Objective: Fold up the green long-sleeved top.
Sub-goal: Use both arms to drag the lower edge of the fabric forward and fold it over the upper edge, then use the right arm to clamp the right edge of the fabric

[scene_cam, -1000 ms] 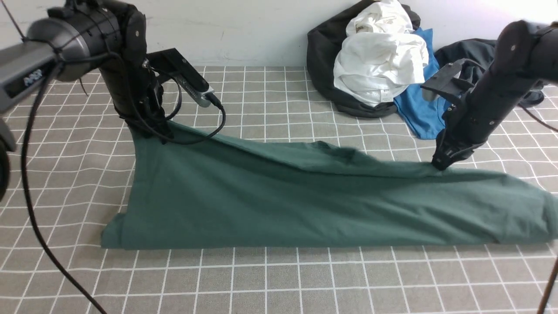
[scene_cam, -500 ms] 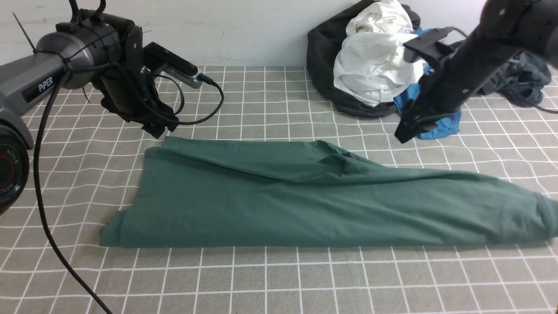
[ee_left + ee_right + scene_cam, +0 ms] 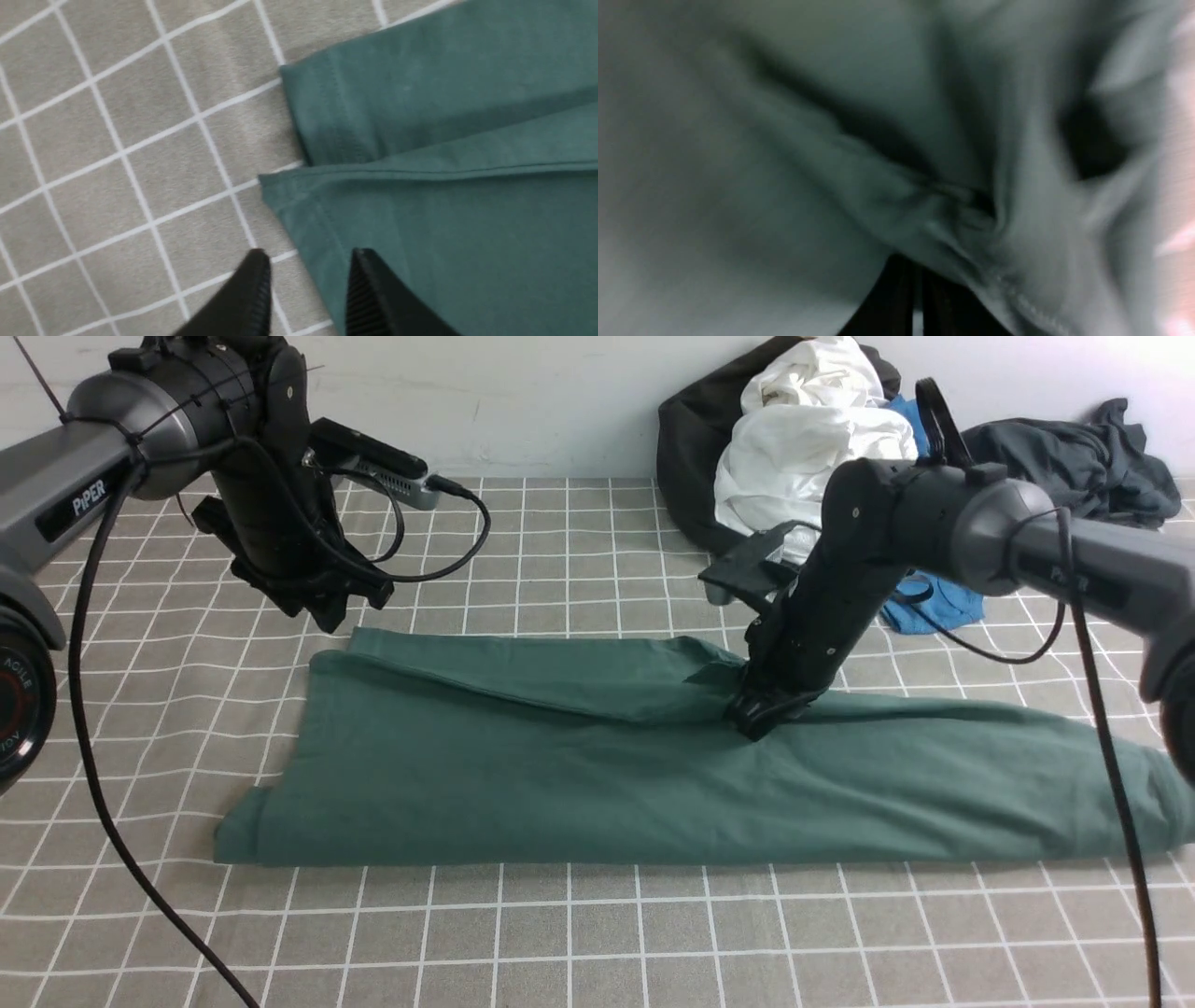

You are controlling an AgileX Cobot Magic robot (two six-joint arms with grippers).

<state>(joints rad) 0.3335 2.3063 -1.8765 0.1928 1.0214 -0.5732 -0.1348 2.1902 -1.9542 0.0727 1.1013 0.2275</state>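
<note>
One green long-sleeved top (image 3: pixel 597 775). Two grippers: left gripper (image 3: pixel 327 614), right gripper (image 3: pixel 754 721). Four other garments: white garment (image 3: pixel 812 448), black garment (image 3: pixel 681 476), blue shirt (image 3: pixel 938 602), charcoal-grey garment (image 3: pixel 1074 467).

The front view looks forward from between the two arms, raised and tilted down across the checked tablecloth (image 3: pixel 560 933) to the white wall (image 3: pixel 541 401). It is wide enough to hold nearly all of the green long-sleeved top (image 3: pixel 523 775). The left wrist view looks steeply down from near, past the left gripper (image 3: pixel 310 261), onto the top's hemmed corner and the cloth beside it; the front view shows that corner at the top's far left. The right wrist view, past the right gripper (image 3: pixel 920 275), sits so close to the green fabric that it blurs, sharing only the creased middle.
</note>
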